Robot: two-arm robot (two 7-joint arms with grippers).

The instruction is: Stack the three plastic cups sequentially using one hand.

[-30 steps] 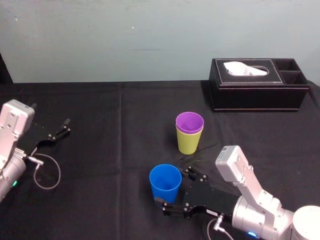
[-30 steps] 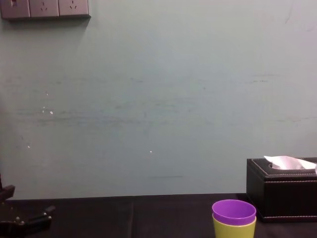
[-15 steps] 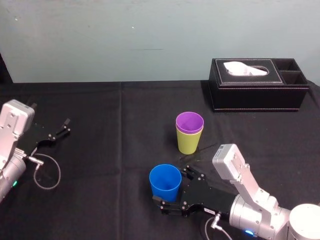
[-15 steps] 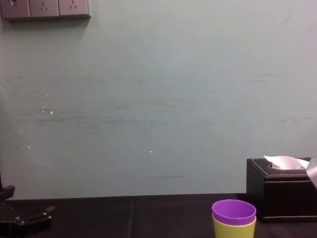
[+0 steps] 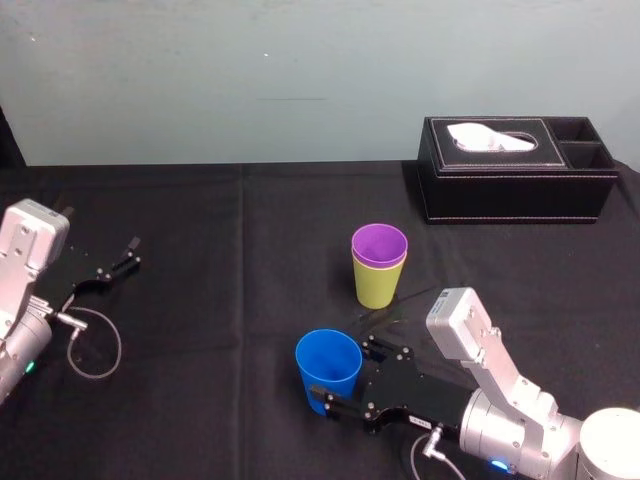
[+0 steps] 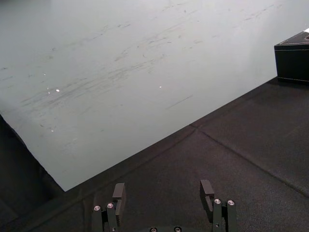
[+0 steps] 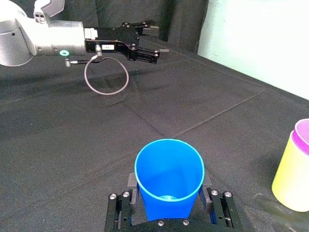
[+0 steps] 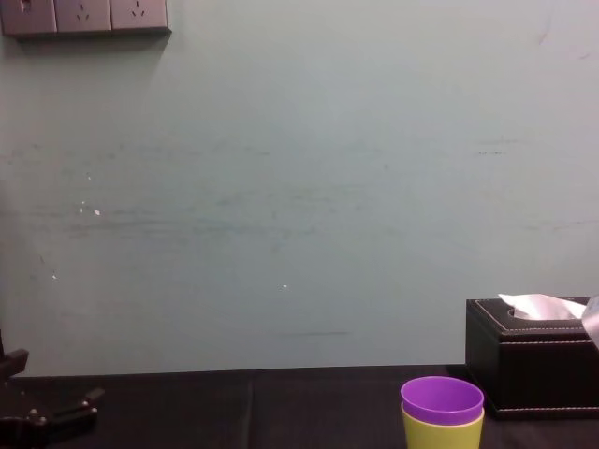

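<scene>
The blue cup (image 5: 327, 360) (image 7: 169, 179) stands near the table's front, leaning slightly left. My right gripper (image 5: 340, 368) (image 7: 169, 198) reaches it from the right, low on the cup. One finger presses each side of its lower wall, and the gripper is still closing on it. Behind it and slightly to the right, the purple cup (image 5: 379, 243) (image 8: 442, 398) is nested inside the yellow-green cup (image 5: 378, 285) (image 8: 442, 432), both upright. My left gripper (image 5: 115, 265) (image 6: 164, 191) rests open at the far left of the table, with nothing between its fingers.
A black tissue box (image 5: 515, 170) (image 8: 533, 360) stands at the back right by the wall. A thin cable loop (image 5: 95, 345) lies beside the left arm. The table is covered in black cloth (image 5: 240, 280), bare between the cups and the left arm.
My right gripper's fingers have closed in onto the blue cup, which has shifted a little to the left and tipped slightly. The nested cups and the left arm have not moved.
</scene>
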